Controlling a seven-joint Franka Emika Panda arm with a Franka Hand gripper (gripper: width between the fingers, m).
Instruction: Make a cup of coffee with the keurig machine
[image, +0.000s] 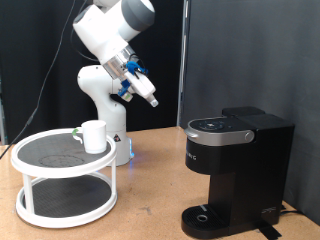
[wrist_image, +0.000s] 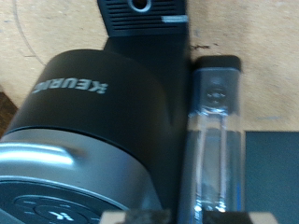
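Note:
The keurig machine (image: 236, 170) stands on the table at the exterior view's right, matte black, with its rounded lid (image: 220, 128) down and a round drip tray (image: 203, 215) at its base. The cup (image: 93, 136), a white mug with green on its handle, stands on the top tier of a white round stand (image: 30, 160) at the exterior view's left. My gripper (image: 150, 98) hangs high in the air between the stand and the machine, tilted towards the machine, with nothing seen in it. The wrist view looks down on the machine (wrist_image: 103, 103) and its clear water tank (wrist_image: 217, 131).
The robot's white base (image: 105, 110) stands behind the stand. A dark curtain (image: 250, 50) hangs behind the table. The wooden tabletop (image: 150, 200) lies bare between the stand and the machine. No coffee pod shows.

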